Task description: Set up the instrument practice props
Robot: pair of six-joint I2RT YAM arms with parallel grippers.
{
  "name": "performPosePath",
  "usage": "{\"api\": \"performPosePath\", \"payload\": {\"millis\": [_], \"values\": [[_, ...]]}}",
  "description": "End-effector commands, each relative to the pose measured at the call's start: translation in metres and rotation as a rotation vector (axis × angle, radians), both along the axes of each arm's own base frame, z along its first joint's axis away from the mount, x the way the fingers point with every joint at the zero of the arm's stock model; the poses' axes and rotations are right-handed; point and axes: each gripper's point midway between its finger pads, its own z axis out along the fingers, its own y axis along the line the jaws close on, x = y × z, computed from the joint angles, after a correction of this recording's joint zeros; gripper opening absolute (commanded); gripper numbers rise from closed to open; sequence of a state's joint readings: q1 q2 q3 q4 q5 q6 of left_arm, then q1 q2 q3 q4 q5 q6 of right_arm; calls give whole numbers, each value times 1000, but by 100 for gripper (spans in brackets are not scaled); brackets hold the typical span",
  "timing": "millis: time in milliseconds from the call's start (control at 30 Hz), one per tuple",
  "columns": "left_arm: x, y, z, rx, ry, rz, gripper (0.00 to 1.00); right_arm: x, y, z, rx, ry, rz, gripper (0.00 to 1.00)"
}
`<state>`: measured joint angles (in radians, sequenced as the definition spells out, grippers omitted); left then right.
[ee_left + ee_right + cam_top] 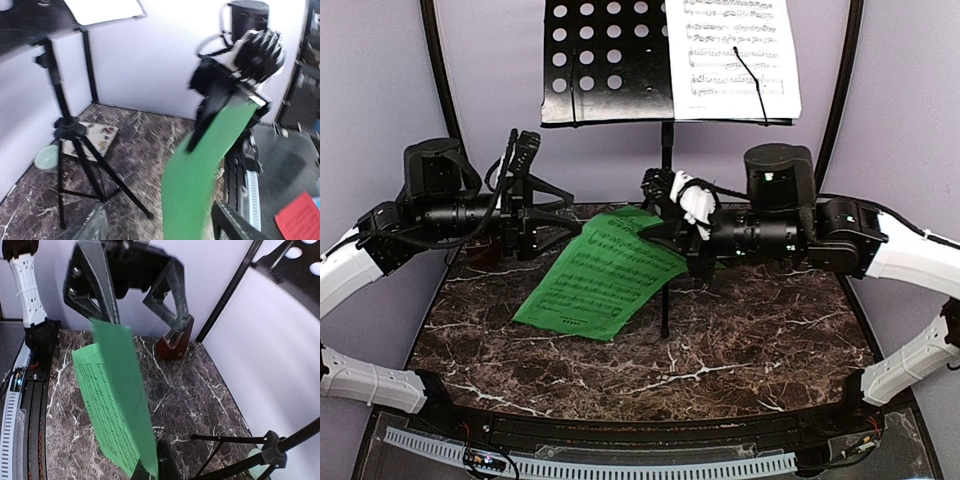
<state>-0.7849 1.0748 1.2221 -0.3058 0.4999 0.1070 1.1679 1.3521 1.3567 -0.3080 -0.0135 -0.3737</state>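
1 thin green sheet of printed music (600, 275), light, floppy and easily creased, droops over the dark marbled tabletop (750, 340), pinched at its upper corner by the right gripper (657, 228), so the left gripper (563, 215), its fingers spread wide, would best take a free edge gently.

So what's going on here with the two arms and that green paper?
The robot is setting up music practice props. The right gripper pinches a corner of the green sheet, holding it in the air above the table. The left gripper is open at the sheet's other side, not clamped on it. The white sheet already sits on the music stand.
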Motion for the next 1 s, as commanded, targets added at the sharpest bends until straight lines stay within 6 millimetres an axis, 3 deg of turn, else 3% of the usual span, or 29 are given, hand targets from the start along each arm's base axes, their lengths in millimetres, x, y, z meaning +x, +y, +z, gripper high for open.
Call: {"api": "performPosePath", "payload": {"millis": [0, 100, 300, 533, 667, 700, 767, 867, 967], "values": [[34, 28, 19, -203, 19, 142, 81, 3, -32, 67, 236, -48, -61, 0], [37, 40, 17, -290, 23, 132, 88, 2, -61, 91, 344, -48, -77, 0], [23, 40, 7, -377, -69, 54, 90, -8, -99, 126, 502, -31, -72, 0], [21, 34, 9, -488, -87, -11, 90, -18, -112, 145, 602, -5, -39, 0], [16, 34, 20, -544, -137, -37, 88, -22, -111, 149, 636, 27, -10, 0], [17, 33, 22, -550, -138, -40, 84, -23, -112, 151, 649, 30, -2, 0], [19, 32, 24, -554, -141, -38, 71, -21, -109, 138, 650, 66, 5, 0], [16, 33, 26, -564, -155, -45, 43, -18, -110, 133, 674, 94, 7, 0], [12, 37, 31, -579, -165, -41, 9, -13, -112, 125, 697, 131, 1, 0]]}}
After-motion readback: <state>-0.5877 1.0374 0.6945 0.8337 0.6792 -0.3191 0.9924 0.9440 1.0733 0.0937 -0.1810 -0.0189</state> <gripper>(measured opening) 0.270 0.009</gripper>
